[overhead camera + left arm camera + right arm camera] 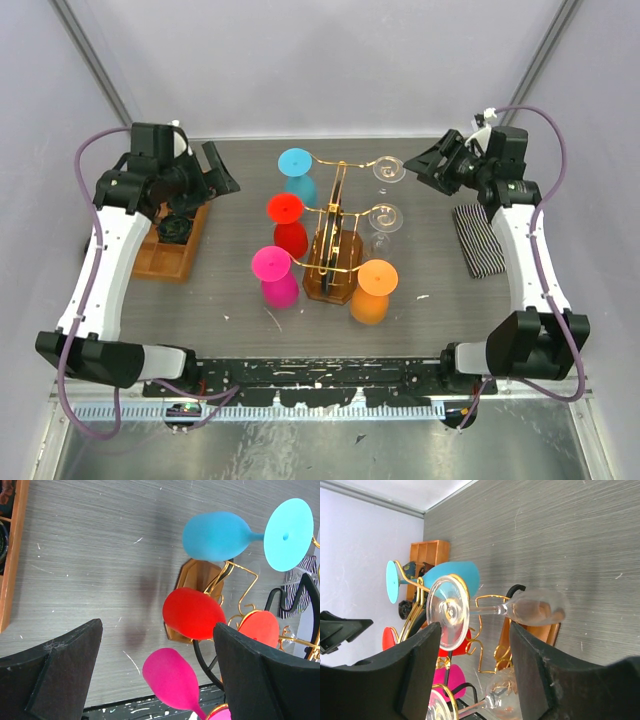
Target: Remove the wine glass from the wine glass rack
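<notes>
The wine glass rack (333, 250), gold wire with a black arch on a brown wooden base, stands mid-table. Upside down on its hooks hang a blue glass (297, 172), a red glass (288, 224), a pink glass (274, 277), an orange glass (375, 291) and two clear glasses (387, 170) (384, 221). My right gripper (420, 166) is open, close beside the far clear glass (470, 611), with that glass's foot and stem just beyond its fingertips (422, 650). My left gripper (217, 172) is open and empty, left of the rack; its view shows the blue (216, 536), red (193, 613) and pink (172, 677) glasses.
A flat wooden tray (160, 262) holding dark items lies at the left under the left arm. A black-and-white striped cloth (478, 239) lies at the right. Grey walls close in the table at the back and sides.
</notes>
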Controlling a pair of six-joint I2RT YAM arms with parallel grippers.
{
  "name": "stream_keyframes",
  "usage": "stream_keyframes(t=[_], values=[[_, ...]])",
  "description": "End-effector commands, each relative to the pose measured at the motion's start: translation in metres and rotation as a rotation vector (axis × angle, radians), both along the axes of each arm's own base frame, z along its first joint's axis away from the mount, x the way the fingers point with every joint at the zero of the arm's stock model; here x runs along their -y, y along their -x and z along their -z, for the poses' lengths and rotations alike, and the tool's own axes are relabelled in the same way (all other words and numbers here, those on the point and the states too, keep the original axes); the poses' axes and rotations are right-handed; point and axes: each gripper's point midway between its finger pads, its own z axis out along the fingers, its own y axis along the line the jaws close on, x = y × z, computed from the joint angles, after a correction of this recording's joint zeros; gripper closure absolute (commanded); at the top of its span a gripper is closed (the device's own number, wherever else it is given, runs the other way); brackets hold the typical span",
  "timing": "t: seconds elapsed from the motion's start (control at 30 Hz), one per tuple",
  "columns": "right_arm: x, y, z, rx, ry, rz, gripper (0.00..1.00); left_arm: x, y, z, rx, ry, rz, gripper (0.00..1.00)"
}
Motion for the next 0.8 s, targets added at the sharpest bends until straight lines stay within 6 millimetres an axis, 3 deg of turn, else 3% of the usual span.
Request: stream_keyframes(t=[0.0,0.6,0.77], values=[[-0.009,-0.008,-0.019,0.085,-0.049,-0.061,0.40,0.001,0.013,-0.014,0.024,0.010,0.033,0.01],[-0.036,-0.013,-0.002,0.049,-0.109,-0.168,0.60,0.004,0.021,-0.004,-0.016,0.036,0.021,0.01],[-0.040,-0.013,-0.002,0.050,-0.124,-0.186,0.82,0.002,0.024,-0.001,-0.027,0.029,0.022,0.01]])
